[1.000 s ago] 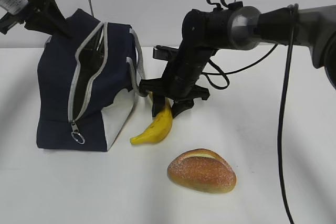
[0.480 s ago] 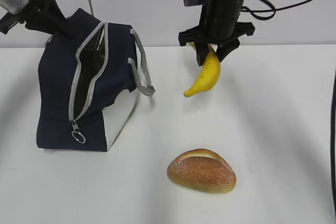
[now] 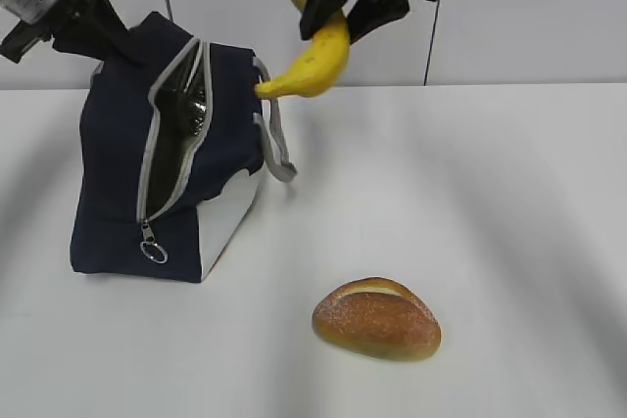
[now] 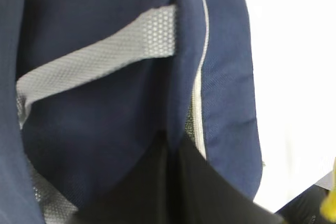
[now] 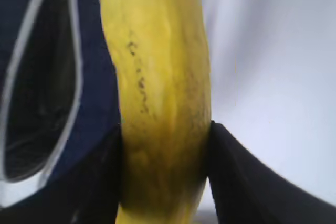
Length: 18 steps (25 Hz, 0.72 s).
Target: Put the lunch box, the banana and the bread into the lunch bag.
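Observation:
My right gripper (image 3: 343, 5) is shut on the yellow banana (image 3: 323, 58), holding it high in the air just right of the top of the lunch bag (image 3: 113, 163). In the right wrist view the banana (image 5: 163, 77) fills the space between the black fingers of that gripper (image 5: 165, 171), with the bag's open mouth (image 5: 42, 93) below left. My left gripper (image 3: 103, 38) is shut on the navy fabric at the bag's upper back corner (image 4: 94, 119); its dark jaws (image 4: 173, 156) pinch the cloth. The bread (image 3: 377, 318) lies on the table in front. The lunch box is out of view.
The bag's zipper stands open with its ring pull (image 3: 153, 252) low at the front, and a grey strap handle (image 3: 277, 149) hangs down its right side. The white table (image 3: 490, 193) runs to a pale wall behind.
My right gripper has lifted the banana off the table and carried it up and left, to beside the bag's top. The bag shifted slightly; the left gripper kept its hold.

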Each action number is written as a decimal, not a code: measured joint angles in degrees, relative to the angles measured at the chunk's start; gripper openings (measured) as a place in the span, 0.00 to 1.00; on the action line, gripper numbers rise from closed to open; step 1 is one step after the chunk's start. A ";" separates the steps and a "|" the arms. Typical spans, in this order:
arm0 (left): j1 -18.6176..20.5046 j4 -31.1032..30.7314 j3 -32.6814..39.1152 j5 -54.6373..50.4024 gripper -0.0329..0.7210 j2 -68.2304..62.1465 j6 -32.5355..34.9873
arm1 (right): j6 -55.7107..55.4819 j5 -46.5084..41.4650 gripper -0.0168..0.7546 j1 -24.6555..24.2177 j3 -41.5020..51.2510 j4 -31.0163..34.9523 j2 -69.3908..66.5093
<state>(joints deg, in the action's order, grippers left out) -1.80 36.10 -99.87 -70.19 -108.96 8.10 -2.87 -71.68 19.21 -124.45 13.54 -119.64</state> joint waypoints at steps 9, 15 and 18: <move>0.00 1.62 0.00 -0.06 0.04 0.00 0.06 | 3.34 0.13 0.48 4.12 -0.41 14.78 -2.52; 0.00 2.31 0.00 -0.06 0.04 0.00 0.47 | 4.84 3.47 0.48 7.06 -0.41 15.98 -8.03; 0.00 2.31 0.00 -0.06 0.04 0.00 0.62 | 4.84 3.99 0.48 7.28 -0.41 14.63 -10.33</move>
<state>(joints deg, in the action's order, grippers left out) -1.80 38.42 -99.87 -70.25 -108.96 8.72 1.97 -67.69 26.49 -124.87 28.17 -129.98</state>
